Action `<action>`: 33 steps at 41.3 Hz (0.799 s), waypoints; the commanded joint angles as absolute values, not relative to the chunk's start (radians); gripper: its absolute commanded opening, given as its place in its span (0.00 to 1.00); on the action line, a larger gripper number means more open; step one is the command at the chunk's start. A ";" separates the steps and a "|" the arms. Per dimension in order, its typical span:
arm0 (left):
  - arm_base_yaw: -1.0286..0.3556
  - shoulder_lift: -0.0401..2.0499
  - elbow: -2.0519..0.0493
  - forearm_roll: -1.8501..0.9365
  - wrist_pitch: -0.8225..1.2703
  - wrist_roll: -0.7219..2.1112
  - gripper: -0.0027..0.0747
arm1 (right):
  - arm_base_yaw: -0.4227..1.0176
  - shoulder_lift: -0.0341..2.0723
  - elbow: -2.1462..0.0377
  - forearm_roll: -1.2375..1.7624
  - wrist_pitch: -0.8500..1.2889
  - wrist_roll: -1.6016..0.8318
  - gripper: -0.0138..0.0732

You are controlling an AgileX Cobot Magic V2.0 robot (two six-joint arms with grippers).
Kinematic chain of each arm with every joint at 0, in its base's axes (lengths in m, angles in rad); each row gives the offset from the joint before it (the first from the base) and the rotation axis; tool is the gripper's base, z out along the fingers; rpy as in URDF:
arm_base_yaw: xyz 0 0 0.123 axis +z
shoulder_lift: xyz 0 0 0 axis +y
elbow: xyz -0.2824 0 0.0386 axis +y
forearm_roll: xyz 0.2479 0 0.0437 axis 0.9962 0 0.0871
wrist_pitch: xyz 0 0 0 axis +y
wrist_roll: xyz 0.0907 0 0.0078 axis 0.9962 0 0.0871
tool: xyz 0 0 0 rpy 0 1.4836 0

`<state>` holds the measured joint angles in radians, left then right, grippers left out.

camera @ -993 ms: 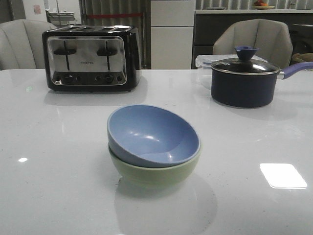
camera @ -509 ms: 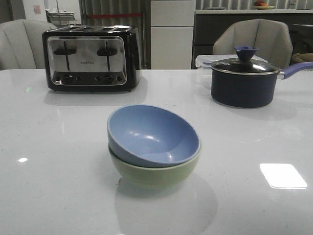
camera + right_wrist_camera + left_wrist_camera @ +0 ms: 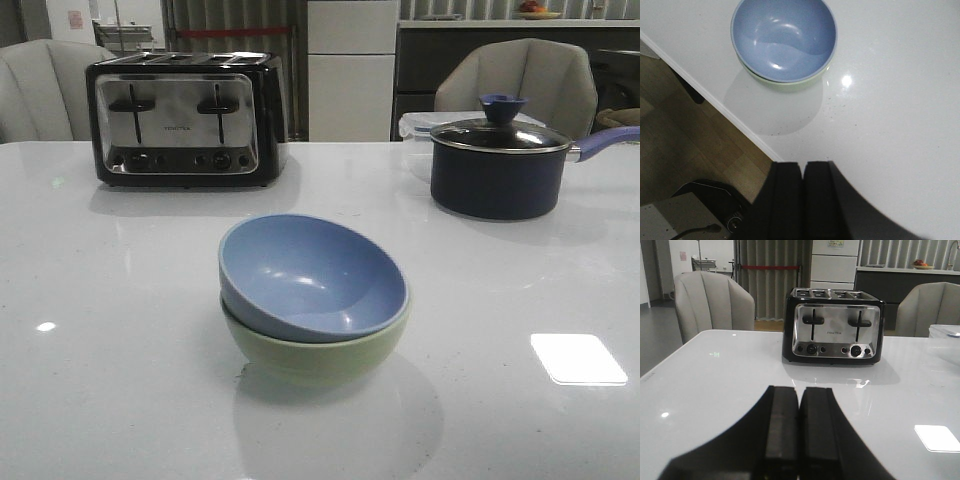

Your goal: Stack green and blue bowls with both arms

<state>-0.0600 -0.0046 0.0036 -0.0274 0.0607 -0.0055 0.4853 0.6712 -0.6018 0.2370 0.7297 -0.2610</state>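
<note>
The dusty blue bowl [image 3: 312, 275] sits nested inside the pale green bowl [image 3: 318, 357] in the middle of the white table; the blue one leans a little. Both also show in the right wrist view, the blue bowl [image 3: 784, 37] over the green bowl's rim [image 3: 790, 85], near the table's edge. My right gripper [image 3: 802, 164] is shut and empty, well back from the bowls, over the table's edge. My left gripper [image 3: 800, 389] is shut and empty, well above bare table, facing the toaster. Neither arm shows in the front view.
A black and chrome toaster [image 3: 185, 118] stands at the back left. A dark saucepan [image 3: 497, 165] with a lid and purple handle [image 3: 605, 141] stands at the back right, a clear container [image 3: 416, 126] behind it. Chairs stand beyond the table. The floor [image 3: 685, 135] lies past the near edge.
</note>
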 commanded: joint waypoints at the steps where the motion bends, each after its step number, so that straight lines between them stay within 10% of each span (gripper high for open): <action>1: -0.058 -0.025 0.008 -0.036 -0.034 -0.010 0.15 | 0.485 0.667 -0.630 0.242 0.674 -0.261 0.22; 33: -0.060 -0.025 0.008 -0.036 -0.058 -0.010 0.15 | 0.485 0.667 -0.630 0.242 0.674 -0.261 0.22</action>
<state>-0.0600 -0.0046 0.0036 -0.0274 0.0334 -0.0055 0.4853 0.6712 -0.6018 0.2362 0.7297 -0.2610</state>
